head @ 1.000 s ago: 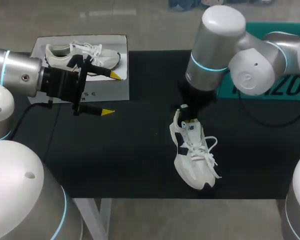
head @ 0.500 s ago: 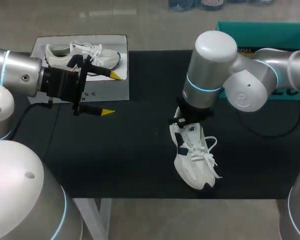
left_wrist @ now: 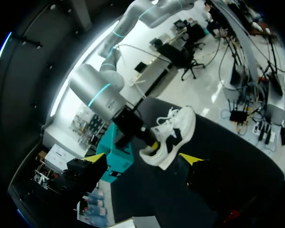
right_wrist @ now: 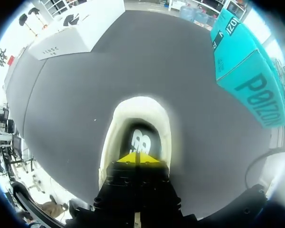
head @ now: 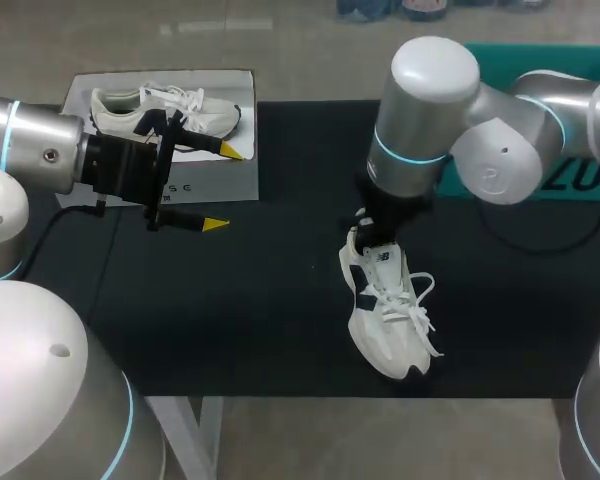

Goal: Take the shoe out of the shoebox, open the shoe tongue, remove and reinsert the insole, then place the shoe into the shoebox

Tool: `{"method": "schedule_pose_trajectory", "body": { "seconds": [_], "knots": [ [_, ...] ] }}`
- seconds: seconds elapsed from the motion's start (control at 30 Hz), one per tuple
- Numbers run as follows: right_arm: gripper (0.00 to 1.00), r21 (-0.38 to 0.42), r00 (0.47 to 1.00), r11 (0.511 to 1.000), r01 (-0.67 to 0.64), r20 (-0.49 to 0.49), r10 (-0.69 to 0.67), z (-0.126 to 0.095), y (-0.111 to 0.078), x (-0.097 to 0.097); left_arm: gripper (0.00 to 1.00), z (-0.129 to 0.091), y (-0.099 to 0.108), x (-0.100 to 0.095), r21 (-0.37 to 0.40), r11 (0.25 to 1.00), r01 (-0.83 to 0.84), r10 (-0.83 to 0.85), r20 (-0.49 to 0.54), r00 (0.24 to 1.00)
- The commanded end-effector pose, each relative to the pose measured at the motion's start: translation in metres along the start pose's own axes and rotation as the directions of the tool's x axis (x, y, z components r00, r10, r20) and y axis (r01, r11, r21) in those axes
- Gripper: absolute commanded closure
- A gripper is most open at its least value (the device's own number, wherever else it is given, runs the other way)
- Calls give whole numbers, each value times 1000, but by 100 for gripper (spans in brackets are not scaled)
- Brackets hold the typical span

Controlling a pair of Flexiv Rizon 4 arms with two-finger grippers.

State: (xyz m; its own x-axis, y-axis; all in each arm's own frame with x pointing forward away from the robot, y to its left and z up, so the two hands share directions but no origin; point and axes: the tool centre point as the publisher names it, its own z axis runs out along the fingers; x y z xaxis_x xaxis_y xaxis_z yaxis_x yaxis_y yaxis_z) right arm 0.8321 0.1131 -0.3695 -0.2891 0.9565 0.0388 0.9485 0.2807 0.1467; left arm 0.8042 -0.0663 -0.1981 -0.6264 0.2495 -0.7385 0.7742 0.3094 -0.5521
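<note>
A white shoe (head: 385, 315) with dark side patches lies on the black table, toe toward the front edge. My right gripper (head: 368, 232) hangs over its heel, mostly hidden by the wrist. In the right wrist view its yellow tips (right_wrist: 139, 158) are pressed together, shut, inside the shoe's opening (right_wrist: 116, 128), just over the dark printed insole (right_wrist: 143, 138). I cannot see anything pinched between them. My left gripper (head: 223, 187) is held open at the table's left, well away from the shoe. Seen from the left wrist, the shoe (left_wrist: 170, 137) lies ahead of its spread fingers (left_wrist: 190, 158).
A teal shoebox (head: 580, 60) stands at the back right, behind my right arm (left_wrist: 99, 90), also seen as the teal shoebox (right_wrist: 247, 71). A white box (head: 230, 175) at the back left carries a second white shoe (head: 165, 108). Bare black tabletop lies between the arms.
My right arm has moved only a little and its gripper has stayed at the shoe's heel opening. The shoe has barely shifted. The left arm has kept still.
</note>
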Motion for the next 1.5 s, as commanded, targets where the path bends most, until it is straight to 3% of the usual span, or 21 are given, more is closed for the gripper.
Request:
{"method": "schedule_pose_trajectory", "body": {
  "seconds": [0.03, 0.2, 0.23, 0.27, 0.3, 0.33, 0.5, 0.73, 1.2, 1.4, 1.5],
  "knots": [
    [100, 14, 1000, 1000, -1, 17, 1, -18, -5, -3, 0, 0, 0, 0, -2, 1000, 0, 0, -4, 1000],
    [100, 55, 999, 998, -20, 30, 19, -17, -12, -6, 0, 0, 0, 0, -2, 1000, 0, 0, -4, 1000],
    [94, 58, 1000, 998, -21, 23, 19, -16, -13, -6, 0, 0, 0, 0, -2, 1000, 0, 0, -4, 1000],
    [72, 68, 1000, 997, -22, 18, 21, -15, -14, -5, 0, 0, 0, 0, -2, 1000, 0, 0, -4, 1000],
    [32, 74, 1000, 997, -26, 3, 26, -13, -14, -4, 0, 0, 0, 0, -2, 1000, 0, 0, -4, 1000],
    [0, 77, 1000, 997, -27, -8, 27, -11, -15, -3, 0, 0, 0, 0, -2, 1000, 0, 0, -4, 1000],
    [0, 110, 999, 994, -18, -29, 22, 6, -19, 4, 0, 0, 0, 0, -2, 1000, 0, 0, -4, 1000],
    [0, 112, 999, 993, -32, -35, 36, 12, -19, 3, 0, 0, 0, 0, -2, 1000, 0, 0, -4, 1000],
    [0, -34, 999, 999, -12, -37, 11, -48, 2, 3, 0, 0, 0, 0, -2, 1000, 0, 0, -4, 1000],
    [0, -56, 1000, 998, -12, -29, 10, -72, -11, -1, 0, 0, 0, 0, -2, 1000, 0, 0, -4, 1000],
    [0, -55, 1000, 998, -2, -18, 1, -83, -27, -2, 0, 0, 0, 0, -2, 1000, 0, 0, -4, 1000]
  ]
}}
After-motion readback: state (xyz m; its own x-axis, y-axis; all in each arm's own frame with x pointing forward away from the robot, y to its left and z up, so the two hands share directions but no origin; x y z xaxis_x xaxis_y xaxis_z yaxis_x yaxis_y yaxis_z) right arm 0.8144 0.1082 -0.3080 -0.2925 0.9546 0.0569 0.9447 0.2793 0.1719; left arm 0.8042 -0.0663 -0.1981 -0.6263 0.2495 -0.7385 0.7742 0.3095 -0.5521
